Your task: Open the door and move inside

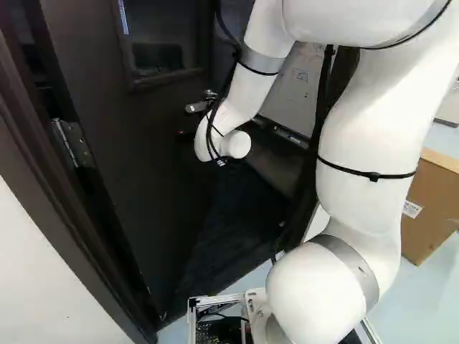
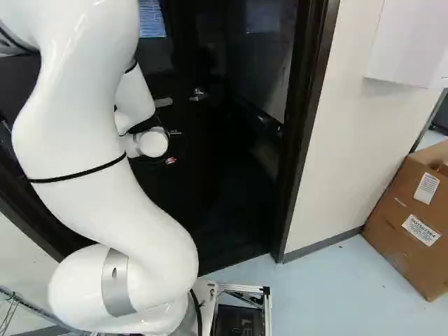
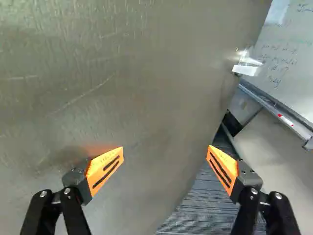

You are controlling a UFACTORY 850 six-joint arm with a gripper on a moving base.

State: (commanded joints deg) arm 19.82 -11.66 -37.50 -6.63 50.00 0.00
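Wrist view: my pincer (image 2: pixel 173 146) is spread wide, nothing between its orange pads (image 3: pixel 105 169), and the door (image 3: pixel 122 73) stands ajar right ahead! Its handle (image 3: pixel 247 69) sits by the free edge, a whiteboard (image 3: pixel 288 54) showing beyond.

Labels (image 2: pixel 421 229) on the box (image 2: pixel 400 253) and handwriting (image 3: pixel 279 63) on the whiteboard (image 3: pixel 296 95) are illegible.

Free passage between the ajar door (image 1: pixel 158 165) and doorframe (image 2: pixel 297 140), the door's broad face a barrier beside it
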